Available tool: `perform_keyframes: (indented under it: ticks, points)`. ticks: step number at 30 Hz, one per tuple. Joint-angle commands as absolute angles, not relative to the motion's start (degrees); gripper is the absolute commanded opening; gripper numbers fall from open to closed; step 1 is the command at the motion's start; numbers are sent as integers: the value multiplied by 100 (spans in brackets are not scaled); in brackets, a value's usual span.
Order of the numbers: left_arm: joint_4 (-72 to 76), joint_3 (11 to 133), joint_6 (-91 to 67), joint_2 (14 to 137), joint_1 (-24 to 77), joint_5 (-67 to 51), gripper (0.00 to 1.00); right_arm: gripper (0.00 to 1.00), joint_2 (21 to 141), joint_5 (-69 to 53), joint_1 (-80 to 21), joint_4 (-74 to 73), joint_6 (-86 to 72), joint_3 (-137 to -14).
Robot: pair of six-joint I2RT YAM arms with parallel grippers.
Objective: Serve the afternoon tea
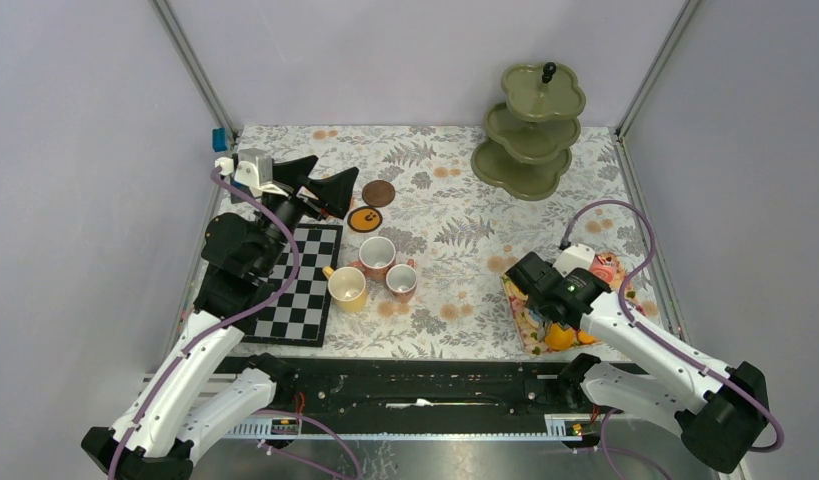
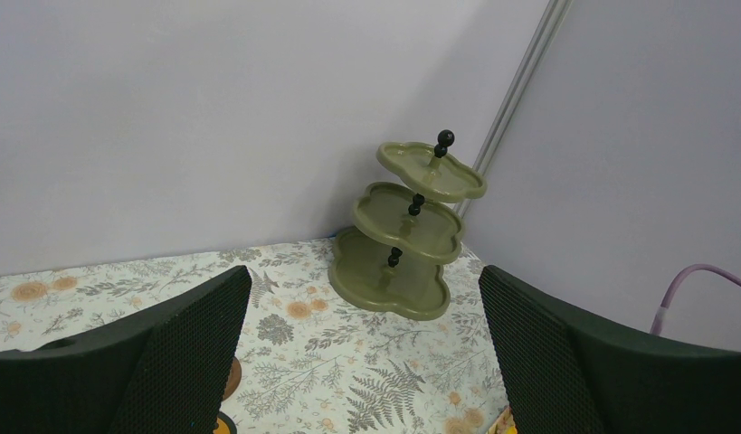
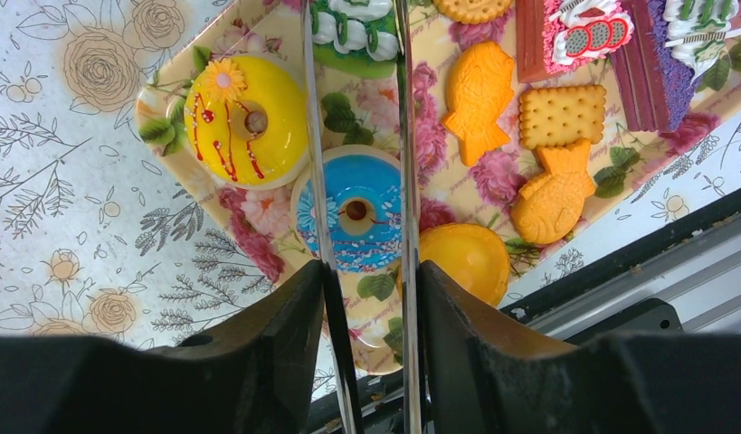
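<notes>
metal tongs btwn right gripper (image 3: 357,117) fingers, above blue donut, arm bent down near right; grip unclear. left gripper (image 2: 362,353) spread wide, raised far left, facing stand (image 2: 407,231).

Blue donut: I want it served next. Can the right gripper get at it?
Probably yes: the right gripper has metal tongs between its fingers, right above the blue donut, which lies uncovered on the tray.

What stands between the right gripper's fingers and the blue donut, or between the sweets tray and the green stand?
Metal tongs, over the donut. The right gripper has its fingers either side of the tongs, which reach over the blue donut. Between the tray and the olive-green stand lies only floral cloth; the mugs sit further left.
</notes>
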State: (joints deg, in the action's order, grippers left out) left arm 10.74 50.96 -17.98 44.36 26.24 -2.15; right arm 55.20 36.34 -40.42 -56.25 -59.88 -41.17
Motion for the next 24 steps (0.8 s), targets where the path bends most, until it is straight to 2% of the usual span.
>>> perform_keyframes:
  ticks: [1, 3, 9, 18, 21, 24]
  points:
    - [1338, 5203, -1819, 4437, 2654, -229, 99, 45, 5377, 3829, -4000, -5661, -6091, -4139]
    - [1342, 5203, -1819, 4442, 2654, -229, 99, 40, 5331, 3847, -4000, -5719, -6082, -4175]
    - [1345, 5203, -1827, 4447, 2654, -237, 99, 37, 5211, 4010, -4008, -5960, -6015, -4444]
    - [1345, 5203, -1836, 4447, 2654, -242, 99, 35, 5164, 4508, -4002, -6088, -5612, -5160]
    - [1345, 5203, -1845, 4443, 2654, -253, 99, 35, 5174, 4706, -3998, -5362, -5183, -5261]
    - [1354, 5203, -1859, 4421, 2654, -266, 99, 35, 4829, 4845, -3986, -3268, -3885, -4657]
